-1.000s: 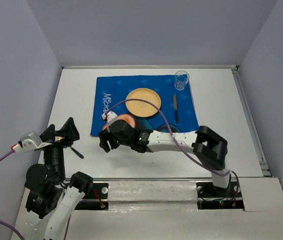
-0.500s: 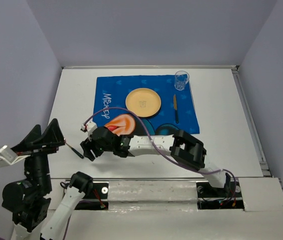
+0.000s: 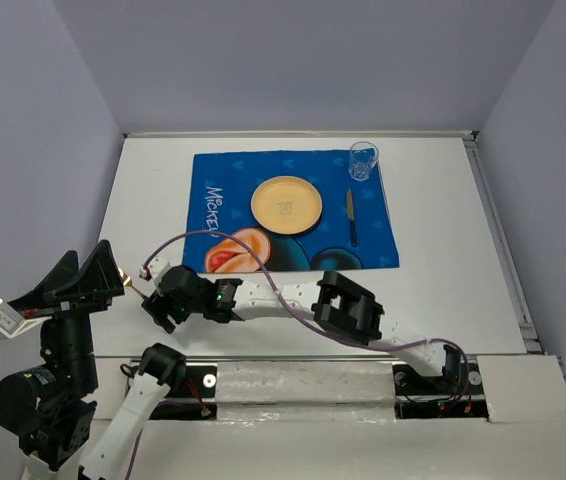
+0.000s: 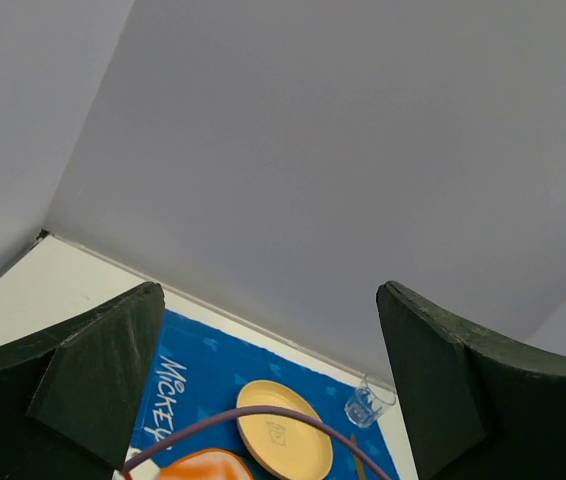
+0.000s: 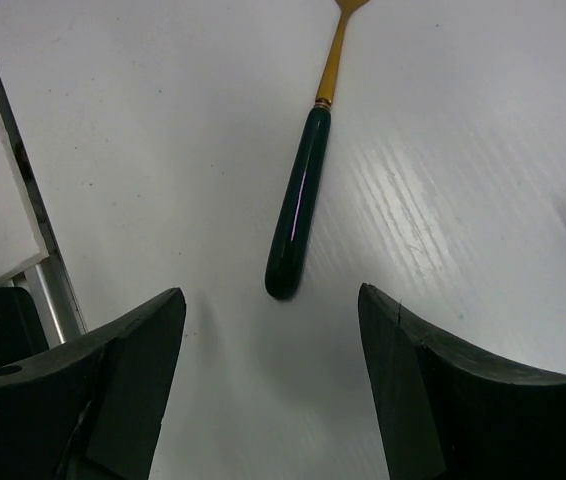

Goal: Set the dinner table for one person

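- The white table [image 3: 443,260] fills most of the top view, from the arm bases at the near edge up to the grey back wall.
- A blue printed mat [image 3: 225,180] lies flat on the far middle part of the table.
- A yellow plate [image 3: 286,204] sits on the mat, near its centre.
- A clear glass [image 3: 363,160] stands upright at the far right corner of the mat.
- A slim piece of cutlery [image 3: 351,216], gold with a dark handle, lies on the mat just to the right of the plate, apart from it.
- A utensil [image 5: 298,215] with a dark green handle and a gold neck lies on the bare table, to the left of the mat and near the front edge. Its head is cut off in the right wrist view, so I cannot tell if it is a fork or a spoon.
- The right arm reaches across low to the left. The right end effector [image 5: 270,295] is open, one finger on each side of the handle end, and neither finger touches the handle.
- The left end effector [image 3: 87,262] is raised above the left near corner of the table, points toward the back wall, stands wide open and holds nothing.
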Available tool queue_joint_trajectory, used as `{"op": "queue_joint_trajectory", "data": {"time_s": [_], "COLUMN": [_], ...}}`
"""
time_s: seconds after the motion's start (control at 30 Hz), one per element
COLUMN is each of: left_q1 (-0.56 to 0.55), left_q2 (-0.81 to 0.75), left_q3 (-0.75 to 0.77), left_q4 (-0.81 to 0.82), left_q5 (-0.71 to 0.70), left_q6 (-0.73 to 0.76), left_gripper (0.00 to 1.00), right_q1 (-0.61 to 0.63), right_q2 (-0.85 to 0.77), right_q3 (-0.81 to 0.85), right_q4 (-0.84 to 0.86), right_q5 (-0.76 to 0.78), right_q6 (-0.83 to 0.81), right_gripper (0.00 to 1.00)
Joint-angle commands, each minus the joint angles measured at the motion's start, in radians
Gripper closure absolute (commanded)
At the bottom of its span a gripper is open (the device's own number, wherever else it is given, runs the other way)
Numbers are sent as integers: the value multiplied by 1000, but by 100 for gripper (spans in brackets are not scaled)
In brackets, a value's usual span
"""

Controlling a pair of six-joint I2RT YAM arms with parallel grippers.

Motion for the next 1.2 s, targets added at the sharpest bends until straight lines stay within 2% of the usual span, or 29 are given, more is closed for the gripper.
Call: {"op": "queue_joint_trajectory", "data": {"time_s": [0.0, 0.13, 0.23, 0.27, 0.3, 0.33, 0.37, 0.4, 0.47, 0.57, 0.73, 0.8, 1.03, 1.1, 1.13, 1.17], "left_q1": [-4, -5, -4, -5, -5, -4, -5, -5, -5, -4, -5, -5, -4, -4, -5, -5], "left_q2": [-6, -11, -19, -23, -26, -29, -37, -42, -52, -65, -65, -65, -98, -101, -101, -98], "left_q3": [-9, -12, -16, -18, -16, -13, -10, -9, -7, -24, -44, -46, -65, -75, -82, -85], "left_q4": [33, 32, 32, 30, 29, 27, 21, 19, 16, 16, 12, 9, 2, -2, -4, -7], "left_q5": [1, 3, 1, -2, -10, -17, -31, -36, -43, -45, -45, -50, -56, -56, -57, -72], "left_q6": [-1, -1, -3, -3, -1, 2, 7, 11, 14, 10, 11, 14, 22, 24, 24, 27], "left_gripper": [1, 1, 1, 1, 1, 1, 1, 1, 1, 1, 1, 1, 1, 1, 1, 1], "right_q1": [21, 31, 31, 31, 31, 31, 31, 31, 31, 31, 31, 31, 18, 8, 8, 8], "right_q2": [42, 70, 71, 68, 60, 54, 51, 47, 40, 30, 10, -13, -117, -150, -173, -174], "right_q3": [89, 102, 85, 74, 68, 63, 60, 60, 59, 30, -44, -65, -162, -196, -214, -213], "right_q4": [-30, -31, -28, -25, -27, -30, -56, -70, -108, -113, -79, -54, -4, 42, 53, 56], "right_q5": [-8, 8, 36, 50, 59, 65, 89, 90, 149, 200, 197, 205, 254, 208, 130, 98], "right_q6": [-43, -55, -66, -74, -78, -86, -106, -112, -132, -123, -91, -86, -84, -103, -117, -135], "right_gripper": [23, 23, 30, 34, 42, 47, 59, 65, 74, 83, 96, 100, 100, 100, 100, 97]}}
